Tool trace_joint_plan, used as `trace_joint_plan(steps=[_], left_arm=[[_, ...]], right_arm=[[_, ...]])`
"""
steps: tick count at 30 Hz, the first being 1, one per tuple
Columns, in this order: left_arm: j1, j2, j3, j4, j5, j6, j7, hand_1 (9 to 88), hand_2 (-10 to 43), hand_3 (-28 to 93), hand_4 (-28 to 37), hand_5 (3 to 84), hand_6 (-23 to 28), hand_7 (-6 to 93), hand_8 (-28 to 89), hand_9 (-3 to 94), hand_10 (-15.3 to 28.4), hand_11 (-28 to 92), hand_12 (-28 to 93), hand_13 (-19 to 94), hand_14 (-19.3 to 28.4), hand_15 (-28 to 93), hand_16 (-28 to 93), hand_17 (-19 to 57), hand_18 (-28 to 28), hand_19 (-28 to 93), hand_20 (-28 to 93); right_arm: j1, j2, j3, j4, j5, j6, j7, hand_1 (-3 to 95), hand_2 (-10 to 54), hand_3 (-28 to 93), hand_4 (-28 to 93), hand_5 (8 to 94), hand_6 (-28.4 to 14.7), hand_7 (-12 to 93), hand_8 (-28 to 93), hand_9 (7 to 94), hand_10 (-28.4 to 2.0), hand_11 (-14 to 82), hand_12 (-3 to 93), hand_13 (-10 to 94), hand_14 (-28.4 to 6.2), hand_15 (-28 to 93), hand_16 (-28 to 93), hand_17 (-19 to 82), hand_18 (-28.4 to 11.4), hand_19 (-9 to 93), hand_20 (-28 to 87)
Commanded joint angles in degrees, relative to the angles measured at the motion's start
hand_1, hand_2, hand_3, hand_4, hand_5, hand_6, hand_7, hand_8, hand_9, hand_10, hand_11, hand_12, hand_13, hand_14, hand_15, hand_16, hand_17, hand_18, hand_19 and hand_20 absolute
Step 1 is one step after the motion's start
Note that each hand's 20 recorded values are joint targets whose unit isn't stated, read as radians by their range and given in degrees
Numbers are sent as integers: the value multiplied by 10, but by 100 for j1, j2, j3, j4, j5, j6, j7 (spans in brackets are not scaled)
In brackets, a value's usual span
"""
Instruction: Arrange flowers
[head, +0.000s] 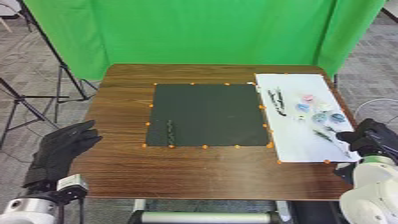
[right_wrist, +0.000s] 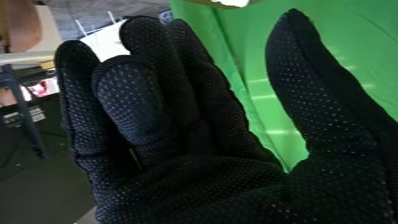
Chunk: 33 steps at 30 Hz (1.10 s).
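In the head view my right hand (head: 369, 138) is at the right edge of the white sheet (head: 298, 135), by the stems of the flowers. My right hand (right_wrist: 195, 175) has its fingers partly bent and holds nothing in the right wrist view. Pink, white and blue flowers (head: 320, 118) lie on the sheet with green stems (head: 329, 137). Dark twigs (head: 277, 102) lie at the sheet's left side. One green sprig (head: 171, 132) lies on the lower left of the black mat (head: 213, 115). My left hand (head: 67, 145) is nearly closed beyond the table's left edge.
Orange markers (head: 205, 146) line the edges of the mat and the sheet. Brown tabletop (head: 178, 175) surrounds them. A green curtain (head: 213, 35) hangs behind the table, and black stands (head: 62, 65) rise at the left.
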Motion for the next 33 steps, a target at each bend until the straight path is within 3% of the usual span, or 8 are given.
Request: trace_joint_plan(steps=[1, 12, 14, 16, 19, 22, 25, 33], left_arm=[[57, -126, -45, -17, 35, -110, -124, 276, 90, 793, -143, 471, 145, 142, -84, 401, 226, 388, 97, 298, 284, 613, -130, -84, 214, 589, 172], [-37, -124, 16, 21, 46, -160, -180, 275, 89, 793, -143, 471, 145, 141, -84, 401, 226, 388, 97, 298, 284, 613, -129, -84, 214, 589, 171], [-9, -109, 23, 15, 24, -144, -138, 275, 89, 794, -143, 471, 145, 141, -84, 401, 226, 388, 97, 298, 284, 613, -130, -84, 214, 589, 171], [-41, -136, 12, 24, 53, -180, -198, 275, 89, 794, -143, 471, 145, 140, -84, 401, 226, 388, 97, 298, 284, 614, -130, -84, 215, 590, 172], [-57, -134, 17, 28, 27, -164, -163, 274, 89, 794, -143, 471, 145, 141, -84, 401, 226, 389, 97, 299, 284, 614, -130, -84, 214, 590, 172], [-69, -175, 12, 24, 60, -208, -243, 275, 89, 793, -144, 471, 145, 141, -84, 401, 226, 389, 97, 298, 284, 613, -130, -84, 215, 590, 172], [-84, -169, 49, 22, 42, -173, -186, 275, 89, 794, -144, 471, 145, 141, -84, 401, 227, 389, 97, 299, 284, 614, -130, -84, 214, 589, 172], [-160, -176, 82, 42, 60, -200, -225, 275, 89, 794, -144, 471, 145, 141, -84, 404, 227, 390, 97, 301, 284, 615, -130, -84, 214, 590, 172]], right_arm=[[-191, -122, 58, 44, 66, -282, 130, 335, -29, 765, -224, 642, -161, 179, -70, 627, -247, 407, 203, 640, -155, 783, 215, 366, -269, 931, -121], [-51, -140, -47, 324, 98, -322, 155, 347, -39, 774, -228, 643, -159, 179, -70, 628, -247, 406, 203, 639, -155, 783, 214, 365, -268, 932, -129], [-16, -140, -77, 373, 52, -343, 156, 350, -39, 774, -230, 643, -159, 179, -70, 628, -246, 406, 203, 639, -154, 783, 213, 365, -268, 932, -131], [-4, -152, -67, 393, 105, -369, 166, 351, -38, 775, -230, 644, -158, 179, -71, 628, -246, 406, 202, 639, -154, 783, 211, 366, -267, 931, -133], [23, -140, -97, 459, 93, -322, 122, 355, -39, 775, -230, 644, -158, 179, -71, 629, -245, 406, 200, 639, -154, 783, 210, 366, -265, 929, -137], [50, -100, -160, 534, -17, -248, 120, 357, -41, 778, -231, 644, -154, 182, -71, 631, -242, 411, 202, 640, -153, 783, 208, 366, -263, 927, -140], [165, -75, -217, 613, -39, -223, 116, 358, -41, 780, -232, 646, -152, 188, -72, 633, -240, 413, 201, 641, -152, 782, 207, 366, -262, 925, -142], [252, -77, -260, 749, -59, -252, 131, 361, -40, 784, -233, 648, -148, 194, -75, 636, -239, 413, 202, 645, -147, 779, 205, 367, -260, 924, -142]])
